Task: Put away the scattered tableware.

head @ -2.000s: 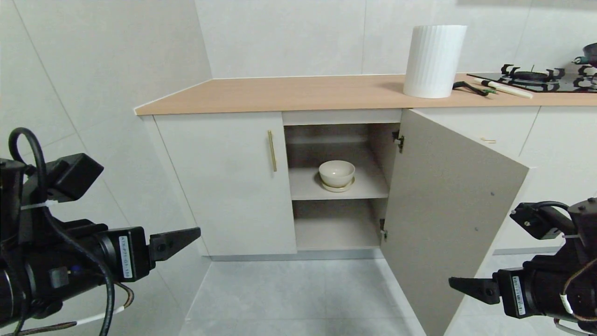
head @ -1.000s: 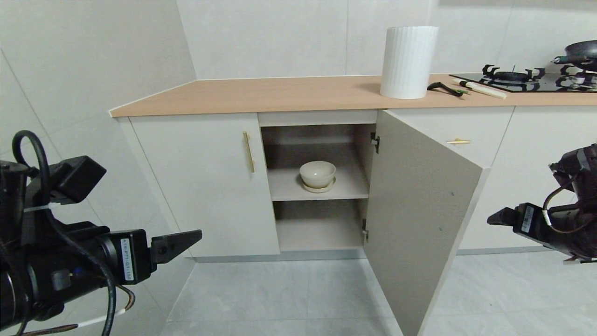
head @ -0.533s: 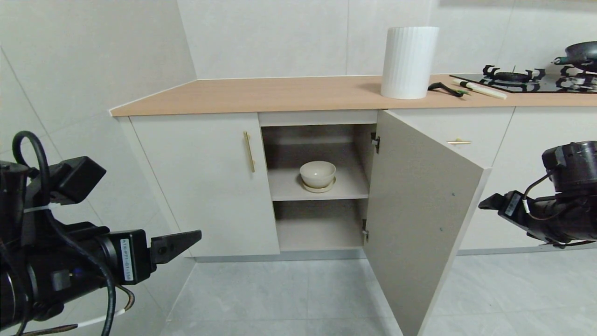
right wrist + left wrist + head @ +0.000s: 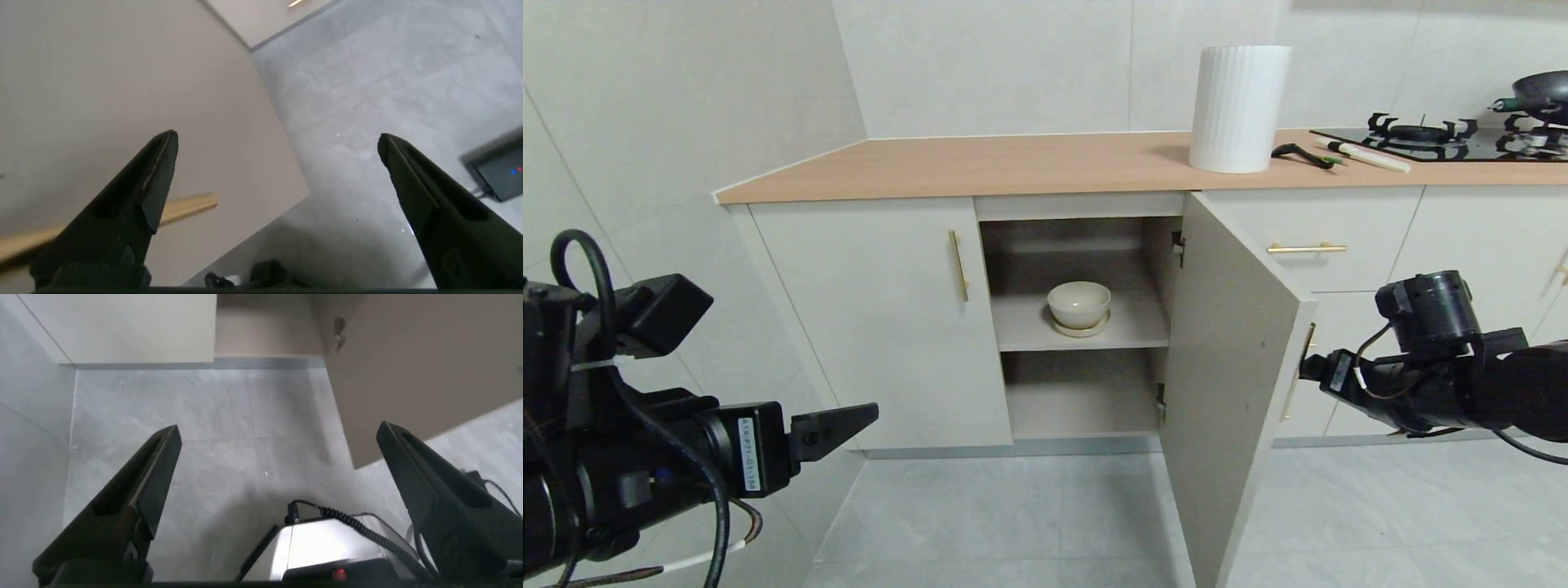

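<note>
Bowl atop saucer on upper shelf of open cabinet; left pincer, right pincer both released.

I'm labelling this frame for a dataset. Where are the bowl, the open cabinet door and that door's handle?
bowl [image 4: 1079, 304]: head view, its outer side wall.
open cabinet door [image 4: 1225, 367]: head view, its inner face.
door handle [image 4: 192, 206]: right wrist view, the bar's visible end.

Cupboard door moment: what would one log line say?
door open | bowl on plate, upper shelf | right gripper open beside door handle | left gripper open above floor
</note>
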Tool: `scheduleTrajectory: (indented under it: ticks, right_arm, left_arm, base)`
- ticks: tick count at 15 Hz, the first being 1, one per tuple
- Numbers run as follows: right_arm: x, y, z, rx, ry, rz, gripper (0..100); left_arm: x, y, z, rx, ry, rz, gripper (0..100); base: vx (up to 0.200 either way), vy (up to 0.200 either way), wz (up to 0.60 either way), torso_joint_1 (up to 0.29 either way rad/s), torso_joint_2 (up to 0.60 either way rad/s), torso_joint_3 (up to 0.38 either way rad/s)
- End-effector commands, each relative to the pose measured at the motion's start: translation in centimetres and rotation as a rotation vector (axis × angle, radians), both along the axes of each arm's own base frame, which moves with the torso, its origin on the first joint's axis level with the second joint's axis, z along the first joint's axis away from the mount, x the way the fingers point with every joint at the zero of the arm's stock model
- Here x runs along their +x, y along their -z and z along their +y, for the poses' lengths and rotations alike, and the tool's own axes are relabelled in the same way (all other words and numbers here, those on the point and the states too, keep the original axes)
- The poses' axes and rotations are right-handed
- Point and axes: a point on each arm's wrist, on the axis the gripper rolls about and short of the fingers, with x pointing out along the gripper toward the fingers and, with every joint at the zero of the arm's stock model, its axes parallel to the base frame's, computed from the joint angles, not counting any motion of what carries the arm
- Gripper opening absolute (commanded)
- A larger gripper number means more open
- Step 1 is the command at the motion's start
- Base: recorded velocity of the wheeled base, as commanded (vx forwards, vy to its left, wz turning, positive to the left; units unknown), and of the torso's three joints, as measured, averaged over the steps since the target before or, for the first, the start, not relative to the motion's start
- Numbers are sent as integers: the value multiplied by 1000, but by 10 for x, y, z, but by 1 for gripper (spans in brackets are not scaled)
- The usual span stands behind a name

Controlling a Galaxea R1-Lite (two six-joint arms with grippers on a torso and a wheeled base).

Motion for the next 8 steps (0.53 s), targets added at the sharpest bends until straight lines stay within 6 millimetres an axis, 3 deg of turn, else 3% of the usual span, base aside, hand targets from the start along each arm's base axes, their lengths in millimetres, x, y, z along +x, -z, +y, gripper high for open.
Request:
scheduleTrajectory:
  ticks: [1, 5, 8]
  right_arm:
    - [7, 2, 22, -7, -82, -4, 100]
    - [14, 14, 62, -5, -328, 27, 100]
    - [39, 16, 80, -43, -430, -10, 100]
  left_arm:
    - [0, 0, 0, 1, 0, 1, 100]
    - [2, 1, 0, -1, -8, 3, 100]
    - [3, 1, 0, 1, -12, 6, 100]
  base:
    - [0, 0, 0, 0, 0, 0]
    - [0, 0, 0, 0, 0, 0]
    - [0, 0, 0, 0, 0, 0]
